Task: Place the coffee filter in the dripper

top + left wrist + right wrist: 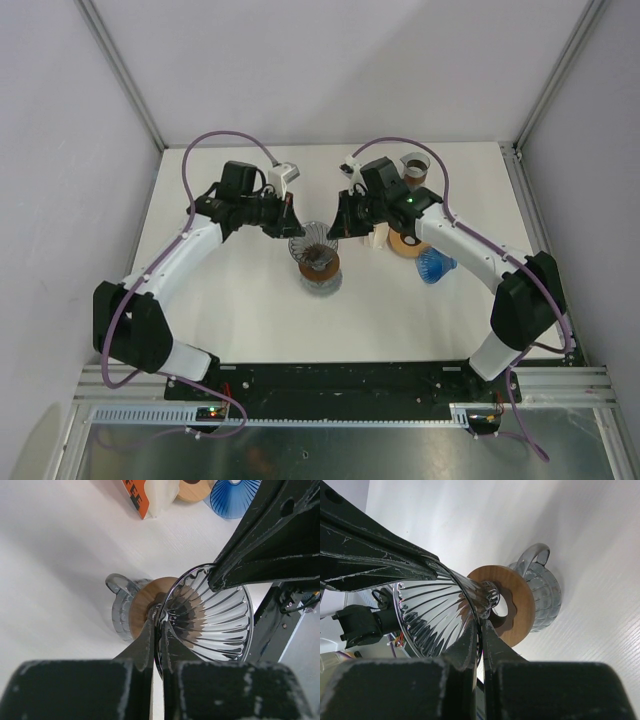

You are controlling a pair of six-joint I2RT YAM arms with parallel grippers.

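Dripper (210,615) rim in both jaws, wooden collar (142,605) partly hidden

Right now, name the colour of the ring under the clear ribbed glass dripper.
Light brown wooden ring; clearest in the right wrist view.

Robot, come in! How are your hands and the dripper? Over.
Left hand shut on dripper rim. Right hand shut on opposite rim. No filter inside yet. Hands crowd its mouth.
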